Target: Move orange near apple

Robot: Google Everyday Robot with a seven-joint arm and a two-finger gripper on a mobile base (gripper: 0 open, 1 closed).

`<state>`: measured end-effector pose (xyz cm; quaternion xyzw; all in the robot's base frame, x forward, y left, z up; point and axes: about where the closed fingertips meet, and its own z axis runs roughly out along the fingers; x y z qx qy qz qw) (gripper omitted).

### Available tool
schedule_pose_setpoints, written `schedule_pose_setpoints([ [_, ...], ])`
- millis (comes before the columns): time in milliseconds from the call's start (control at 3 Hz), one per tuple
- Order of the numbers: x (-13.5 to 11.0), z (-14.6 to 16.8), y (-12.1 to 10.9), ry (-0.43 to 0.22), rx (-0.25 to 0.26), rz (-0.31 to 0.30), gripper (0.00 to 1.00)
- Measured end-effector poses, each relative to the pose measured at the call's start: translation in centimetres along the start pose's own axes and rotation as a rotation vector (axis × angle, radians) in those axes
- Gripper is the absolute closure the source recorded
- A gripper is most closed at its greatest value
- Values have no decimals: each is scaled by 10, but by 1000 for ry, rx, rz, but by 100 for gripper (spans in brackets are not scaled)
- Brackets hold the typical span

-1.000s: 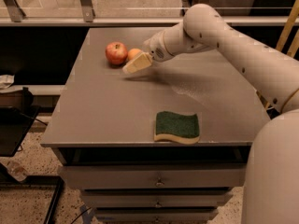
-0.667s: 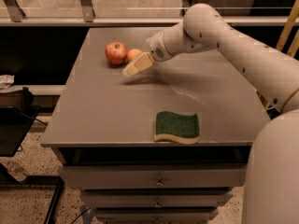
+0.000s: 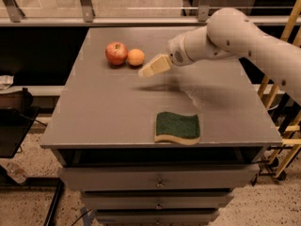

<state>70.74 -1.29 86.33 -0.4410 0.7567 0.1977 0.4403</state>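
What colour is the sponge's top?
Sponge top dark green, camera view; claw hovers beside orange.

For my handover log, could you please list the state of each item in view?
Orange: on the table, close beside the apple, not held.
Apple: upright on the table.
Sponge: flat, green side up.
Tool: above the table beside the orange, apart from it.
Drawers: shut.

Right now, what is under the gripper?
Beneath the gripper, only bare table and the gripper's shadow show. The orange sits apart from it, next to the apple. The small patch the gripper itself covers is hidden.
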Motion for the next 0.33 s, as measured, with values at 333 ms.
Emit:
schedule_pose_setpoints([
  [333, 10, -3, 1, 8, 11, 12, 0],
])
